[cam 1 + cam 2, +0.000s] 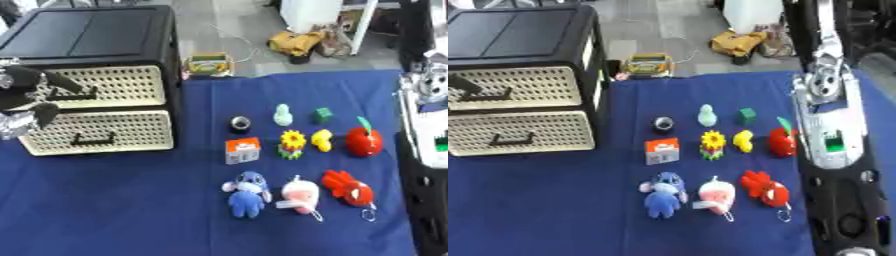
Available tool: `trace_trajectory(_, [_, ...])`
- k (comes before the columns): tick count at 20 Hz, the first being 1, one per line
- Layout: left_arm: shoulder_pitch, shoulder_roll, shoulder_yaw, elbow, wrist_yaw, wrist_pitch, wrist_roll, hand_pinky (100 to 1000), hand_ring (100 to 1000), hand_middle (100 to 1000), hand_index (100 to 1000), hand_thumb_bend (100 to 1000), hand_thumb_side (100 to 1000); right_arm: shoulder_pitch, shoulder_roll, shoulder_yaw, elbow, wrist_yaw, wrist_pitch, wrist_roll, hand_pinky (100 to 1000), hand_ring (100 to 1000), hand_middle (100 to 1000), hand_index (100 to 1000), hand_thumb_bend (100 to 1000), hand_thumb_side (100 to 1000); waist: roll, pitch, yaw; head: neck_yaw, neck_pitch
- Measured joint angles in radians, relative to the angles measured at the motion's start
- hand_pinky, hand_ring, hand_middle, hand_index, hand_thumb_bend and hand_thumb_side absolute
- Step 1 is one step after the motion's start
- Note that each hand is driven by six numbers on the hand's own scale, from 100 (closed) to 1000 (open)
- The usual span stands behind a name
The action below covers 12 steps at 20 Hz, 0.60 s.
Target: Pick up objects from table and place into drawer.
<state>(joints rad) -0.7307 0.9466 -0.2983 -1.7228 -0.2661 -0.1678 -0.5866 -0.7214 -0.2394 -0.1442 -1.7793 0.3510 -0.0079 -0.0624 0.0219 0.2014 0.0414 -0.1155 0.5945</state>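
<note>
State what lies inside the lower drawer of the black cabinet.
Nothing can be told: the lower drawer is shut, and its perforated cream front hides the inside. The toys lie on the blue cloth.

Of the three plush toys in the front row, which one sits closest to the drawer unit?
The blue plush toy: it is leftmost in that row, nearest the drawer unit; the pink-white and red ones lie farther right.

Off-task clutter you can see beyond the table

At the top of the frame, past the far edge of the blue tablecloth (pixel 105 200), you have a small yellow-green box (pixel 207 65) on the grey floor (pixel 227 25) at upper centre. Right of it lies a yellow bundle (pixel 293 44) beside a white cabinet (pixel 311 14), with a thin cable (pixel 241 42) trailing across the floor between them.
</note>
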Motion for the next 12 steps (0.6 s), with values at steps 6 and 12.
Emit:
trace_trajectory(6, [-0.014,-0.016,0.000,0.058,-0.034,-0.007,0.045,100,100,100,926,100,1000,-0.004,0.000,0.002,0.000,0.000,0.000,0.000,776,766,699,917,100,1000,0.000,0.004,-0.004,0.002,-0.007])
trace_trajectory(12, [-0.023,-0.025,0.003,0.119,-0.077,-0.020,0.060,100,100,100,929,100,1000,-0.009,0.000,0.003,0.000,0.000,-0.001,0.001,777,766,698,918,100,1000,0.001,0.014,-0.009,0.009,-0.015])
